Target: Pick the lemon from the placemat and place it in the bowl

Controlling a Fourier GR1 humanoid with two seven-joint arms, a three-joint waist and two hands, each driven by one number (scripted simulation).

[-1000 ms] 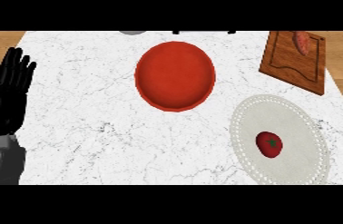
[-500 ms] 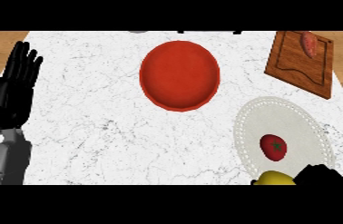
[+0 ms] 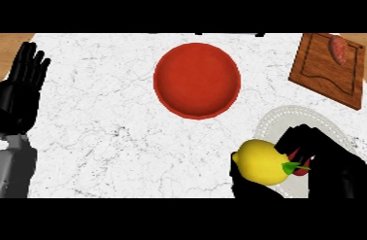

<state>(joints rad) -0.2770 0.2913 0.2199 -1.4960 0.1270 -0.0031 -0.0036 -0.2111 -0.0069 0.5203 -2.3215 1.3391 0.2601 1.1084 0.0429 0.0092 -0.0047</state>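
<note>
A yellow lemon (image 3: 263,162) is held by my right hand (image 3: 326,159), whose black fingers and thumb curl round it at the lower right, over the left edge of the pale oval placemat (image 3: 287,120). A red tomato with a green stem (image 3: 299,167) lies on the placemat, mostly hidden behind the lemon and fingers. The red bowl (image 3: 197,80) sits on the marble counter, up and to the left of the lemon, with nothing in it. My left hand (image 3: 20,95) rests open at the left edge, fingers up.
A wooden cutting board (image 3: 324,74) lies at the upper right corner with a reddish piece of food (image 3: 338,49) on it. Bare wood of the counter's surround shows at the upper left corner.
My right hand has risen into view from the lower edge with the lemon in it, moving up and left over the placemat. It now hides most of the tomato. The left hand stays put.
</note>
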